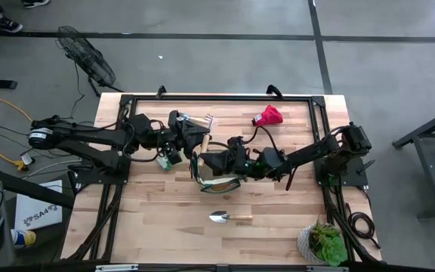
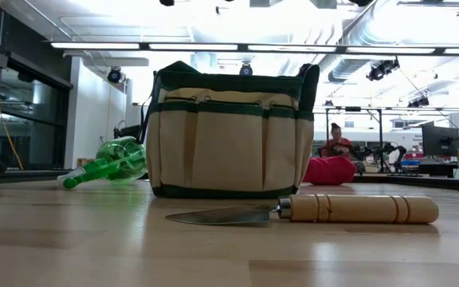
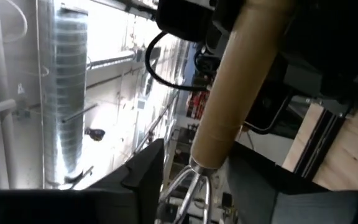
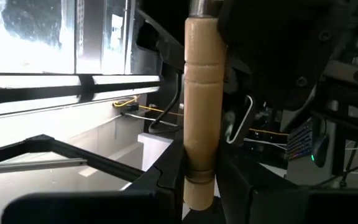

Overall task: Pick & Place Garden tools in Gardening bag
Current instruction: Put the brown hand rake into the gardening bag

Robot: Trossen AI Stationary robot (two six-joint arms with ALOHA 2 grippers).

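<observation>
The left gripper (image 1: 195,140) is closing on one wooden-handled tool (image 1: 204,143) that the right gripper squeezes over the gardening bag (image 1: 216,181) in the middle of the table (image 1: 278,219). A trowel (image 1: 229,217) lies at 6 o'clock from the bag, a red piece (image 1: 268,115) at 1 o'clock.

A white sheet (image 1: 38,214) is lying on the floor, well out beyond the left end effector (image 1: 178,145). It is showing dark letters that seem to read "SA"; the rest is too small to read.
</observation>
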